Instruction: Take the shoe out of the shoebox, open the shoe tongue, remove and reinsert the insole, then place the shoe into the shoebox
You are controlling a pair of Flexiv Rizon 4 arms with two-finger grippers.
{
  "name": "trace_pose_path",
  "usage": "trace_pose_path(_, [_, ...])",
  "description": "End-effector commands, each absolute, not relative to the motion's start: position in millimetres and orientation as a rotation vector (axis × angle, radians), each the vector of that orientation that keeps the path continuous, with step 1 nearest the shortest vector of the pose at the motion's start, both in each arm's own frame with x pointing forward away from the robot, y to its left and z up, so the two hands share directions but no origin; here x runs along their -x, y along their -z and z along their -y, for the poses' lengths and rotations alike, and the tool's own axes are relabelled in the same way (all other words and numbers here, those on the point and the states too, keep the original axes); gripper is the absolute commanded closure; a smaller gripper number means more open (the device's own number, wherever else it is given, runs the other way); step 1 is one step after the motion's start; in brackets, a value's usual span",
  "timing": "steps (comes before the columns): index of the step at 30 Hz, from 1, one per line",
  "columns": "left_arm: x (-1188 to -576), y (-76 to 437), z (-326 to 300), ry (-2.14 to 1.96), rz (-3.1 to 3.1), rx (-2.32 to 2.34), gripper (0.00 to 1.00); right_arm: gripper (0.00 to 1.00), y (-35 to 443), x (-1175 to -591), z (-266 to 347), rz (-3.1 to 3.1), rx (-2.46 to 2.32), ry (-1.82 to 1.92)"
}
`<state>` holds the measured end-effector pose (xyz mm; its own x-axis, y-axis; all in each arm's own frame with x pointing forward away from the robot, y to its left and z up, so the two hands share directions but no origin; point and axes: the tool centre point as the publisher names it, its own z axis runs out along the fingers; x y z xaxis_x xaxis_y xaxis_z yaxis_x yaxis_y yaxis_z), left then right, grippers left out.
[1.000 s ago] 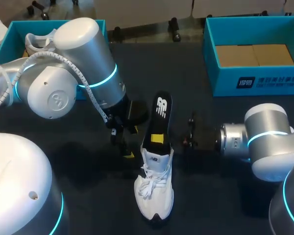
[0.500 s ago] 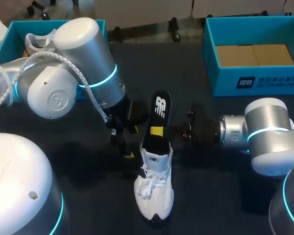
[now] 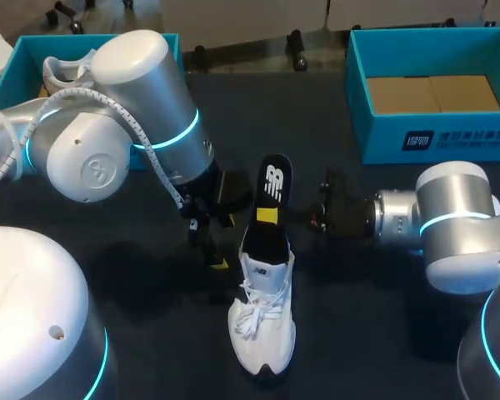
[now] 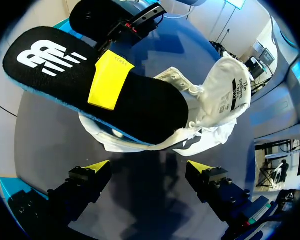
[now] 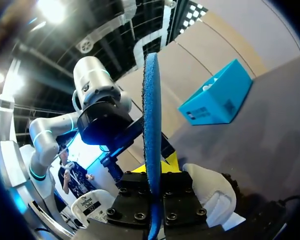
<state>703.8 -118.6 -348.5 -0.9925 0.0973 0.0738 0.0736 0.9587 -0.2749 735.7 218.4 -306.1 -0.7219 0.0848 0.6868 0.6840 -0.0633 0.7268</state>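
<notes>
White shoe [image 3: 262, 333] stands on sole at mid tabletop [image 3: 358, 333], outside both boxes. Tongue [image 4: 232, 87] pulled open. Black insole [image 3: 274, 179] projects from shoe opening, heel end out, forepart inside. Right end effector [image 3: 267, 215] pinches insole across both faces. Left end effector [image 4: 149, 166] spread, just beside shoe, not touching it. Blue shoebox [image 3: 417, 137] at far right holds cardboard. Second blue box [image 3: 17, 58] at far left holds another white shoe [image 3: 62, 71].
</notes>
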Motion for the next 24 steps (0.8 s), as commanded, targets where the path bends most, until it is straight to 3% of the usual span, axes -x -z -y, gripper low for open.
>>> trace_pose_path(1, [-703.4, 348.4, 118.2, -0.418, 3.024, 0.132, 0.0, 1.0, 311.7, -733.9, -218.8, 1.768, 0.835, 1.825])
trace_pose_path(24, [-703.4, 348.4, 118.2, -0.418, 3.024, 0.132, 0.0, 1.0, 343.1, -697.8, -222.5, 1.657, 0.977, 1.672])
